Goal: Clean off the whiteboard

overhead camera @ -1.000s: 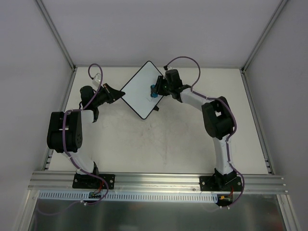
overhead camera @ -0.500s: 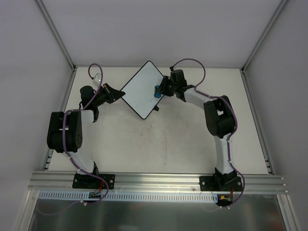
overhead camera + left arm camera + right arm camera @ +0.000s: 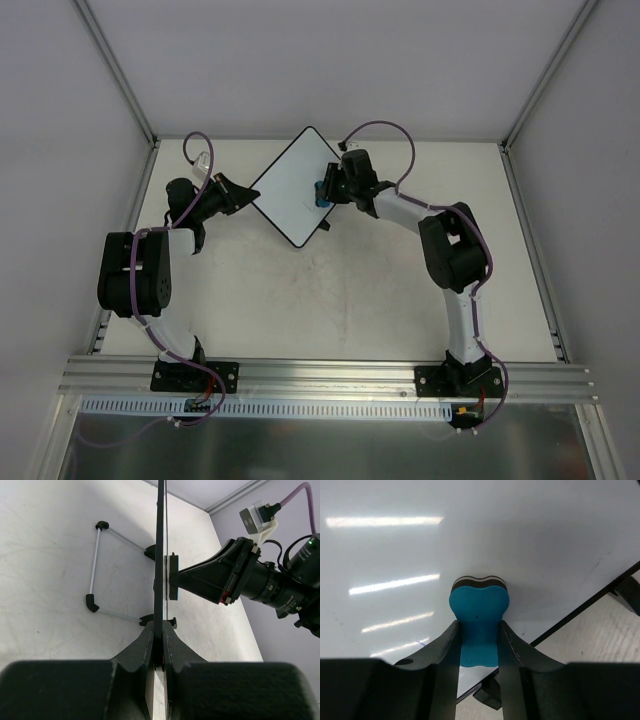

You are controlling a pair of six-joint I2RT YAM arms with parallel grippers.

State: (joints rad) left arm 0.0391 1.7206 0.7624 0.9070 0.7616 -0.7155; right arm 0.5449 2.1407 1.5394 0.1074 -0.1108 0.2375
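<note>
Right gripper [image 3: 479,635], pinching the eraser [image 3: 479,607], should press flat in overlapping strokes — left gripper [image 3: 159,632] (clamped on the whiteboard [image 3: 290,190] rim) bracing it.

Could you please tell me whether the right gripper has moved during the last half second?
Yes: the right gripper, holding the blue eraser, slid left across the whiteboard, which stayed put.

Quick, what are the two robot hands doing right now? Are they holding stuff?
Left gripper: shut on the whiteboard edge.
Right gripper: shut on the blue eraser, pressed against the whiteboard.
</note>
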